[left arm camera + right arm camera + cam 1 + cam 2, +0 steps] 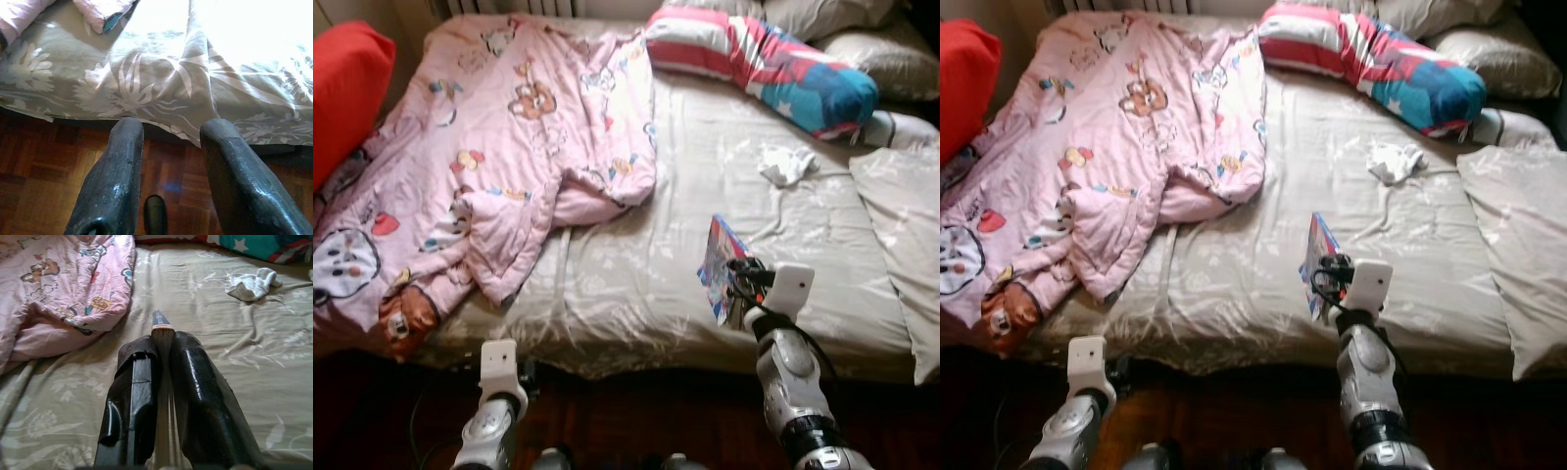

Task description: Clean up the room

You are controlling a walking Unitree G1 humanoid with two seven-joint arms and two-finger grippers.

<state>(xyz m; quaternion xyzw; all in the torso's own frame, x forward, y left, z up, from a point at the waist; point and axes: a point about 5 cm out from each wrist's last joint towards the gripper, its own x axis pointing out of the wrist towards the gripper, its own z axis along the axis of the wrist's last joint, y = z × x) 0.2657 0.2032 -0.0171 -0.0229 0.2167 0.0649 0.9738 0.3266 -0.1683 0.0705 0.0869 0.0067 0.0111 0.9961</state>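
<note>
Over bed [636,274], book [719,266] clamped between right tool [164,350] fingers

Bed [636,294] covered by a grey-beige sheet with a pale floral print, seen from its long side. Strong daylight falls across the sheet's middle, bleaching the fabric. Grey pillows [891,59] lie at the head of the bed. Below the mattress edge, a dark reddish-brown parquet floor [44,166] lies in shadow.

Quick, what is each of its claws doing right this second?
Left gripper: open, holding nothing, low by the bed's edge above the wooden floor.
Right gripper: closed on a thin book, over the bedsheet.
</note>
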